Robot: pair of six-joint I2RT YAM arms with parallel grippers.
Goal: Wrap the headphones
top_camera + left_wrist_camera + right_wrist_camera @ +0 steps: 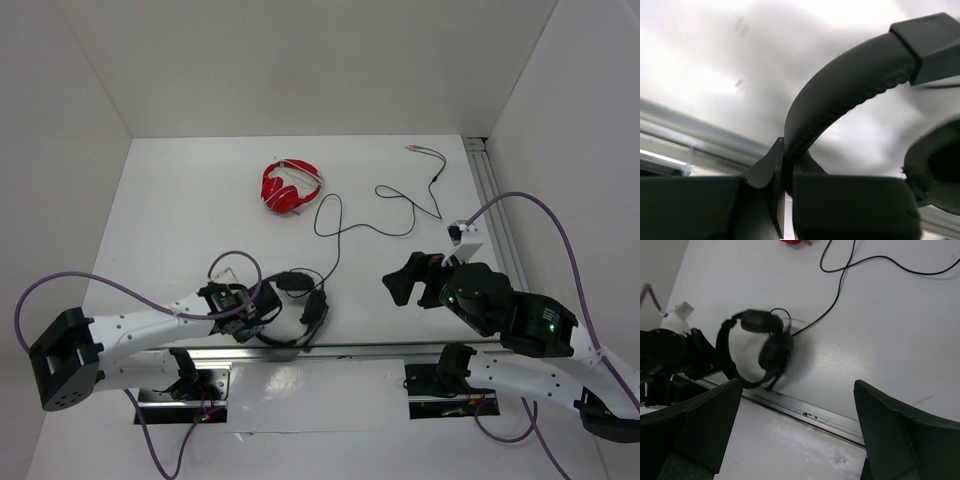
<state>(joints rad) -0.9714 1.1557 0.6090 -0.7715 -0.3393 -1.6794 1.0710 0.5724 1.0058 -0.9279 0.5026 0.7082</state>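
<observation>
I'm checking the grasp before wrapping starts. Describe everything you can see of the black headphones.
The headphones are black and over-ear, with a matte padded headband that has a stitched edge and two cushioned earcups. They are at the near edge of the table, by the arms' bases. The left claw is shut on the headband. Their thin dark cable snakes loose across the table toward the far right.

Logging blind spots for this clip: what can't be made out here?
- Top view: the left gripper's hold on the headphones, black on black and too small.
- Left wrist view: earcup cut off by the right edge.
- Right wrist view: headphones blurred; red headphones cut off by the top edge.
</observation>
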